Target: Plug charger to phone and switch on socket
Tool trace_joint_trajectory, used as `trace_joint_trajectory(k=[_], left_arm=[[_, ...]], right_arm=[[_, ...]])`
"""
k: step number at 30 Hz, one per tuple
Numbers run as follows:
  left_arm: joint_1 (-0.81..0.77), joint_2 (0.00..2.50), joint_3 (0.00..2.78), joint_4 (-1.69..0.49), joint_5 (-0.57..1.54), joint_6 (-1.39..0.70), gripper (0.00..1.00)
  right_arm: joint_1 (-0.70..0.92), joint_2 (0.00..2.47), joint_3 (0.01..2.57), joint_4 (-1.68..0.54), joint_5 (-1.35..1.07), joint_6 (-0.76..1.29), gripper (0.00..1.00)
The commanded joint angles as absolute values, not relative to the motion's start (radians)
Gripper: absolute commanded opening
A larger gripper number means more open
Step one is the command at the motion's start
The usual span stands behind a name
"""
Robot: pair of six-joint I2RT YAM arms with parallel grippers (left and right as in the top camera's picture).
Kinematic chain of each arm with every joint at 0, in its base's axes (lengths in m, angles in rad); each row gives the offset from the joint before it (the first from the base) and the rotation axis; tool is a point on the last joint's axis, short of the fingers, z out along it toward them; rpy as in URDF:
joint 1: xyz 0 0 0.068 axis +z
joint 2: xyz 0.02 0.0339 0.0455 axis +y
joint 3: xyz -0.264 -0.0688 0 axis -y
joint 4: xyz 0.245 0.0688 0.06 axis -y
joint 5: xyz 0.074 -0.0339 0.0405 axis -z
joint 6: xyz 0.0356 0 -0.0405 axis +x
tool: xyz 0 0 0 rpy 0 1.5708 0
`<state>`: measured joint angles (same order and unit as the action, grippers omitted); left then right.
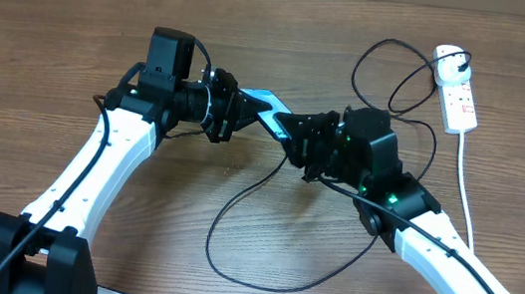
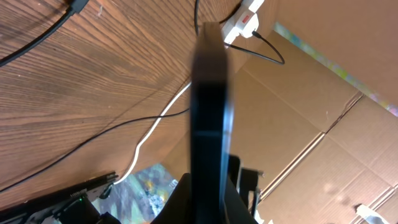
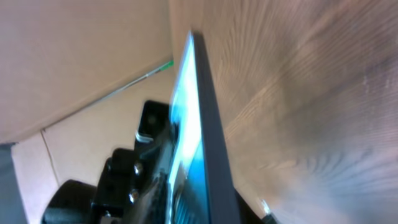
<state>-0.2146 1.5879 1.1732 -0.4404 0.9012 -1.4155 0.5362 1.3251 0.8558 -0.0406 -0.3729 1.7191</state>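
Note:
The phone (image 1: 263, 101), with its light-blue screen, is held off the table by my left gripper. My left gripper (image 1: 238, 114) is shut on one end; in the left wrist view the phone (image 2: 208, 99) shows edge-on as a dark bar. My right gripper (image 1: 292, 136) is letting go of the other end; in the right wrist view the phone (image 3: 202, 143) shows edge-on with its glowing screen. The black charger cable (image 1: 236, 199) loops over the table below the grippers, and a small tip (image 3: 265, 209) shows beside the phone. The white socket strip (image 1: 459, 96) lies at the far right, with a black plug in it.
The socket's thick white cord (image 1: 466, 192) runs down the right side. Cardboard walls (image 2: 323, 99) stand behind the table. The socket (image 2: 244, 20) and cable (image 2: 93, 138) also show in the left wrist view. Cable loops (image 1: 391, 78) lie near the socket.

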Motion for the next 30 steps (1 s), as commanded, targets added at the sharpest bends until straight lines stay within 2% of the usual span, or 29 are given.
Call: trace_joint_trajectory(k=[1,2,3,4,9,13,16,23,30], left_arm=[[-0.219,1.592,1.179,-0.432,0.894,-1.422,0.05],[-0.219,1.592,1.179,-0.433,0.886,-1.421,0.04],[-0.219,1.592,1.179,-0.433,0.875,-1.419,0.04],[-0.219,1.592,1.179,-0.433,0.863,-1.417,0.05],[-0.216,1.592,1.179,-0.438,0.762,-1.376,0.04],[-0.215,1.592,1.179,-0.465,0.620,-1.310,0.04],[-0.214,1.592,1.179,-0.523,0.440,-1.194,0.04],[-0.175,1.573,1.181,-0.540,0.438,-0.881,0.04],[-0.150,1.396,1.181,-0.564,0.433,-0.649,0.04]], right_arm=[[0.564,1.306,0.876,-0.034,-0.445,1.691,0.46],[0.564,1.306,0.876,-0.035,-0.447,1.672,0.54],[0.564,1.306,0.876,-0.035,-0.446,1.639,0.68],[0.564,1.306,0.876,-0.035,-0.446,1.618,0.75],[0.560,1.306,0.876,-0.035,-0.443,1.481,0.99],[0.556,1.306,0.876,-0.049,-0.429,1.334,1.00],[0.528,1.306,0.876,-0.186,-0.338,1.198,1.00],[0.501,1.336,0.876,-0.490,0.032,1.119,1.00],[0.504,1.451,0.876,-0.432,0.077,1.049,1.00]])
